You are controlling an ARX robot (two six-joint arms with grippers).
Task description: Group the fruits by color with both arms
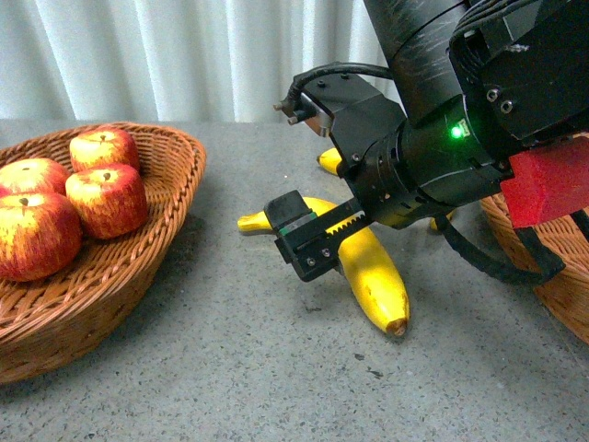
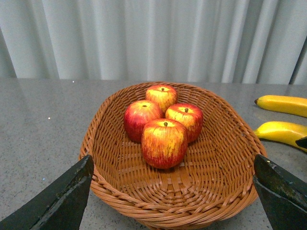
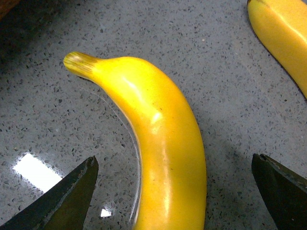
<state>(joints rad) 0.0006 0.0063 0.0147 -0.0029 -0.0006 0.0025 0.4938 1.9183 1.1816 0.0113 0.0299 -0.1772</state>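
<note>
Several red apples (image 1: pixel 109 198) lie in a brown wicker basket (image 1: pixel 175 198) at the left. In the left wrist view the apples (image 2: pixel 164 143) sit in this basket (image 2: pixel 115 158), and my left gripper (image 2: pixel 172 201) hangs open and empty over its near rim. A yellow banana (image 1: pixel 373 272) lies on the grey table in the middle. My right gripper (image 1: pixel 317 241) is open just above it. In the right wrist view the banana (image 3: pixel 163 143) lies between the spread fingers (image 3: pixel 72 196), untouched. A second banana (image 1: pixel 329 161) lies behind it and also shows in the right wrist view (image 3: pixel 283 38).
A second wicker basket (image 1: pixel 552 276) stands at the right edge, partly hidden by the right arm (image 1: pixel 442 138). Two bananas (image 2: pixel 283 104) show to the right of the apple basket in the left wrist view. A white curtain hangs behind the table.
</note>
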